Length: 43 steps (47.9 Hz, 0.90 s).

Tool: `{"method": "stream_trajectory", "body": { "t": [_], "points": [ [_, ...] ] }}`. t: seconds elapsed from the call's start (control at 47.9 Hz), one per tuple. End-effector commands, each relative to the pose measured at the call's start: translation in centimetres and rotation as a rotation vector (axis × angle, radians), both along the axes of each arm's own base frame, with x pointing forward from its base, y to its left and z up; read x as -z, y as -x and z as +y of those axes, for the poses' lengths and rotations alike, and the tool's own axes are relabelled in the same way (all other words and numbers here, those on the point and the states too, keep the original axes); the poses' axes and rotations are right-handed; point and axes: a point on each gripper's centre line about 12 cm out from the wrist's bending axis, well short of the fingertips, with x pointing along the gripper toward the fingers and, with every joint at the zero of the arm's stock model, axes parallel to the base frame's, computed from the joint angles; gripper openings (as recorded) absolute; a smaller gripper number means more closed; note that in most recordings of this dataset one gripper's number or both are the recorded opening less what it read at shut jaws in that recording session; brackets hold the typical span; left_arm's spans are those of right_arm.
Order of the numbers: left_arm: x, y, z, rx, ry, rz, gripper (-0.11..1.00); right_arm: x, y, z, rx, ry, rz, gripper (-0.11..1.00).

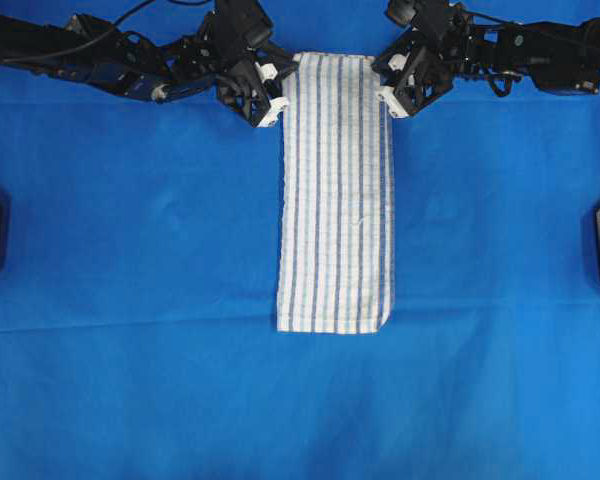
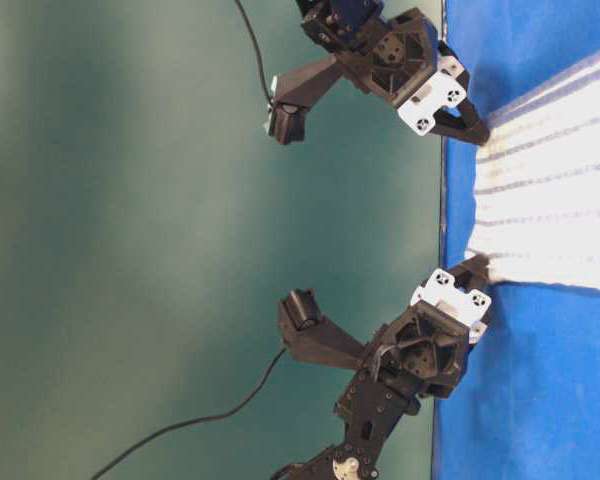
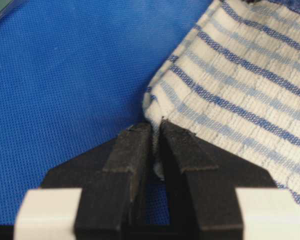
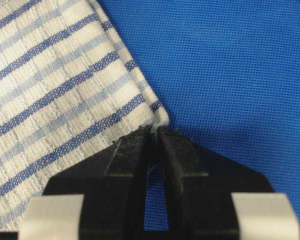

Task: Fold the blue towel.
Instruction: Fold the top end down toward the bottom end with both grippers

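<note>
- Our left gripper (image 3: 155, 131) has its jaws pressed together on a corner of the blue-striped white towel (image 3: 240, 85); in the left wrist view a sliver of white cloth shows between the black pads.
- Our right gripper (image 4: 154, 132) is likewise clamped on the opposite corner of the same short edge, the hem pinched between its pads (image 4: 177, 150).
- From overhead we see both grippers at the towel's far end, left gripper (image 1: 270, 108) at one corner and right gripper (image 1: 390, 100) at the other.
- From them the blue-striped white towel (image 1: 337, 190) runs as a long, narrow strip, flat on the plain blue table cover (image 1: 130, 250).
- Its free near end shows doubled layers at the right corner.
</note>
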Motion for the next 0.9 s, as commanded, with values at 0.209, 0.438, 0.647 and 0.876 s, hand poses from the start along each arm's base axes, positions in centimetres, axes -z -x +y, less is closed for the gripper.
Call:
{"method": "stream_trajectory", "body": {
  "t": [0.209, 0.438, 0.647, 0.876],
  "points": [
    [-4.3, -0.1, 1.0, -0.014, -0.048, -0.077, 0.04, -3.6, 0.1, -0.4, 0.016, 0.054, -0.05, 0.1],
    [-5.1, 0.2, 1.2, -0.02, -0.055, -0.089, 0.04, -4.2, 0.2, -0.5, 0.019, 0.064, -0.054, 0.1],
    [-4.9, 0.3, 0.5, -0.009, -0.045, -0.075, 0.04, -4.6, 0.2, -0.1, 0.018, 0.064, -0.065, 0.1],
    [-6.4, 0.0, -2.7, 0.056, -0.049, -0.095, 0.04, -6.7, 0.3, 3.4, -0.046, 0.076, -0.109, 0.1]
  ]
}}
